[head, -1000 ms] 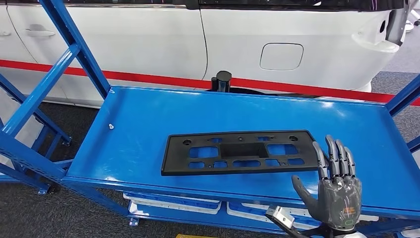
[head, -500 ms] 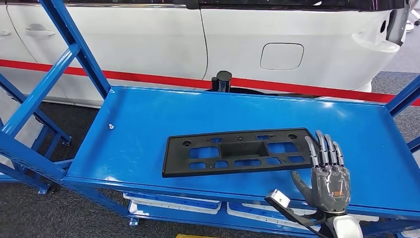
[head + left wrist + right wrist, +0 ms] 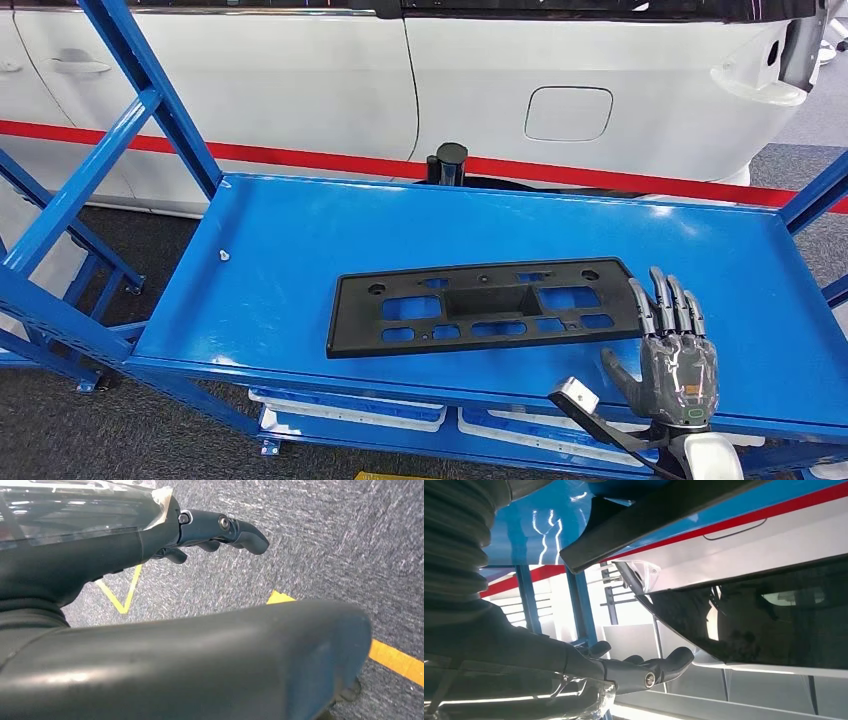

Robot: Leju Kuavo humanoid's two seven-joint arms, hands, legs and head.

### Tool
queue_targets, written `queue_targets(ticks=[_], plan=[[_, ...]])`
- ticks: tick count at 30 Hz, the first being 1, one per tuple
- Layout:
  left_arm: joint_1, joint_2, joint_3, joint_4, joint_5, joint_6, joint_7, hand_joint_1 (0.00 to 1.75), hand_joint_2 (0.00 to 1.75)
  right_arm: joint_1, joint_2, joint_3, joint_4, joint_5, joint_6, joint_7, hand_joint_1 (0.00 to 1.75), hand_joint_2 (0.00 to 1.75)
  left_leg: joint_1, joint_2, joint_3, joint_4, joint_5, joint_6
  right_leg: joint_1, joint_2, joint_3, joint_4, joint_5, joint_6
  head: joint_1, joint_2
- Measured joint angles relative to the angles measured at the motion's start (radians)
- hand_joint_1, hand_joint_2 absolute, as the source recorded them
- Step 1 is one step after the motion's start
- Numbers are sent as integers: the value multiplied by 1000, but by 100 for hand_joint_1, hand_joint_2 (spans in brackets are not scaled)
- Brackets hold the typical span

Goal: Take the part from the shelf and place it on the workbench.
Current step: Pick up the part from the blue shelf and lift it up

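I am at the reaching step: my right hand (image 3: 672,362) hovers at the right end of the part (image 3: 485,306), fingers straight and slightly spread, thumb out to the side, holding nothing. The fingertips (image 3: 660,281) sit just beside the part's right edge; I cannot tell whether they touch it. The part lies flat on the top shelf (image 3: 300,240), toward the front edge and a little right of centre, long side running across. It is a thin, flat, matte black plastic panel, a long rectangle pierced with rectangular cut-outs and small round holes, with a deeper recess in the middle. The shelf is smooth glossy blue painted metal with a low raised rim, so I judge the panel could slide rather than lift if pushed. Next I need to get fingers under or over that end and close on it firmly. My left hand (image 3: 220,530) hangs over grey carpet (image 3: 325,540), fingers loosely curled, holding nothing.
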Motion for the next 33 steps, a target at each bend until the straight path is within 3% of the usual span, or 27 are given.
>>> queue_targets(ticks=[22, 33], plan=[[1, 0, -29, 0, -18, -23, -15, 0, 0, -91, 2, -40, 144, -25, -8, -28, 0, 175, 0, 0, 0, 0, 0, 0, 0, 0, 0, 0, 0, 0, 0, 0], [1, 0, -43, 0, -29, -25, -15, 0, 0, -220, 5, -38, 314, -216, -31, -205, 0, 175, 0, 0, 0, 0, 1, 1, 0, 0, 1, 0, 1, 2, 0, 0]])
